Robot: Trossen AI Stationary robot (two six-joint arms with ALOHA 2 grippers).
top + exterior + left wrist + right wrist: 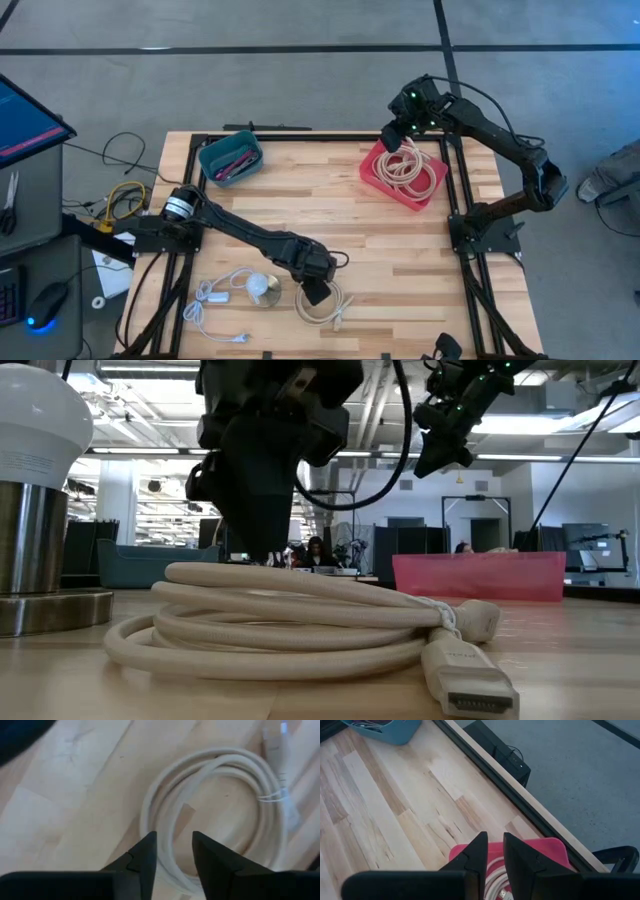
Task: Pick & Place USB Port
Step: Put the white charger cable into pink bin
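A cream USB cable (343, 302), coiled and tied, lies flat on the wooden table near its front edge, with its plug (470, 685) toward the near side. My left gripper (175, 851) points down just over the coil's far-left side, open, with the strands (167, 827) running into the gap between its fingers. My right gripper (495, 842) hangs above the red bin (385, 185) at the far right. Its fingers stand a narrow gap apart with nothing between them. My left gripper comes at the coil from above, its fingers (145, 855) standing across the strands on the coil's far-left side. Whether the fingertips touch the cable I cannot tell. The coil lies flat on the table.
The red bin holds more coiled cream cables (410, 168). A teal bin (230, 158) stands at the far left. A white lamp cord with its switch and plug and a round steel-based lamp (262, 288) lie left of the coil. Bare wood shows mid-table.
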